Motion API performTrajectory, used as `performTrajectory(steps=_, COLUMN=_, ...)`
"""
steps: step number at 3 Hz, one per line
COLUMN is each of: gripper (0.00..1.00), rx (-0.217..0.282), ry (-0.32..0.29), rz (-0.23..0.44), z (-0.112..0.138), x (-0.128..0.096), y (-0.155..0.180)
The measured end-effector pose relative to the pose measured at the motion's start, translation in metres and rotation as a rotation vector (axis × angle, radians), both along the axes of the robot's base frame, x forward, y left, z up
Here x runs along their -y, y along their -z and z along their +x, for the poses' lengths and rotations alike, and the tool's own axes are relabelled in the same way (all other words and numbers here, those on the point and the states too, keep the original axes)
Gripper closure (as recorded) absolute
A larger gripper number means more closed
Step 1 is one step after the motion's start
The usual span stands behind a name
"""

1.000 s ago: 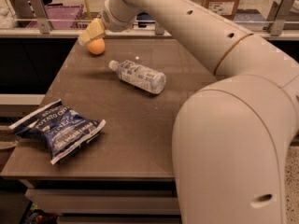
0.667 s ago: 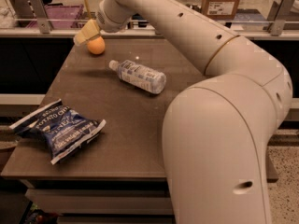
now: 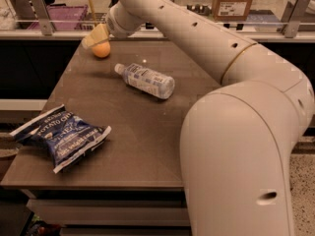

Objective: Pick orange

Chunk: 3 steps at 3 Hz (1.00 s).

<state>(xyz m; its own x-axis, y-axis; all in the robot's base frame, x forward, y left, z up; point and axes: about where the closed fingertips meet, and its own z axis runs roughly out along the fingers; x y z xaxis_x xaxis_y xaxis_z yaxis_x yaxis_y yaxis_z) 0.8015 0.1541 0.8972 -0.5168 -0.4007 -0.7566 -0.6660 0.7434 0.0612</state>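
The orange [image 3: 102,50] sits at the far left corner of the counter [image 3: 147,132], well apart from the other things. The tool [image 3: 96,36] is right at it, with its pale yellow tip overlapping the fruit's upper left side, but whether it is released or clenched on the fruit cannot be told. A clear bottle [image 3: 146,80] lies on its side mid-counter, cap toward the orange. A blue chip bag [image 3: 61,137] lies at the near left edge, partly overhanging it.
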Motion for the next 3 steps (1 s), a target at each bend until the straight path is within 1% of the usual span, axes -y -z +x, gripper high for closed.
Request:
performTrajectory(steps=1, gripper=0.00, rx=0.051, ry=0.016, rz=0.028, z=0.011, x=0.010, y=0.011)
performTrajectory(steps=2, gripper=0.00, rx=0.079, ry=0.022, rz=0.041, z=0.021, x=0.015, y=0.025)
performTrajectory(steps=3, gripper=0.00, rx=0.096, ry=0.011, rz=0.035, z=0.028, x=0.011, y=0.030)
